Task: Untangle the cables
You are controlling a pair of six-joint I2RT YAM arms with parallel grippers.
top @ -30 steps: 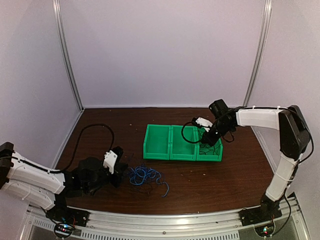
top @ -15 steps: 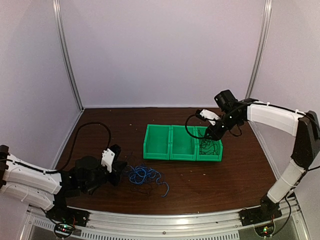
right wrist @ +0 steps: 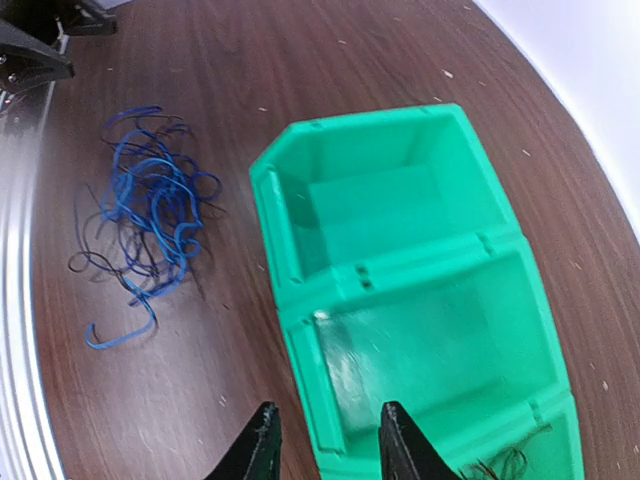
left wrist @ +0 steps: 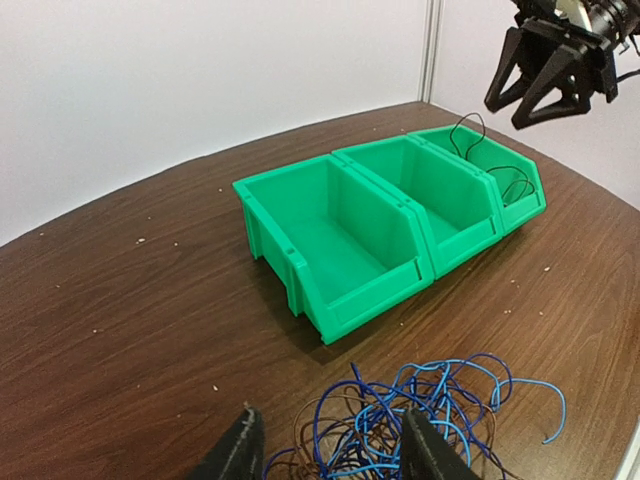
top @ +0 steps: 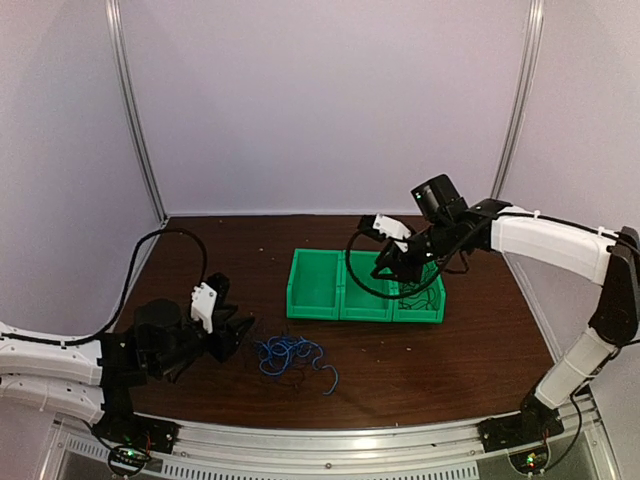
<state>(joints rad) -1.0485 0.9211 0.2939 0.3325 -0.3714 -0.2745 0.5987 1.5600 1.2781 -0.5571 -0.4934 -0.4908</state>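
**Just off my left gripper [top: 228,330]: the blue tangle [top: 288,352]**

Well above the table [top: 200,260], my left jaws are spread and pinching nothing. The blue tangle lies straight ahead of them. From the left wrist its nearest loops sit right between my two fingers [left wrist: 240,452], and the rest fans away toward the green bins [top: 318,285]. Some darker strands are mixed into the blue. The heap has no clean long axis, only one loose blue tail [top: 330,378] curling out on the side toward the front rail.

My right gripper [top: 392,265] hangs well apart from all that, up over the bins, jaws spread and empty too. A few dark cables [top: 420,295] lie in the end bin below and beside it.

So the left arm is plainly the nearer one. I judge the next move is a short push forward and a pinch on a near loop, with the right arm coming across above the bins.
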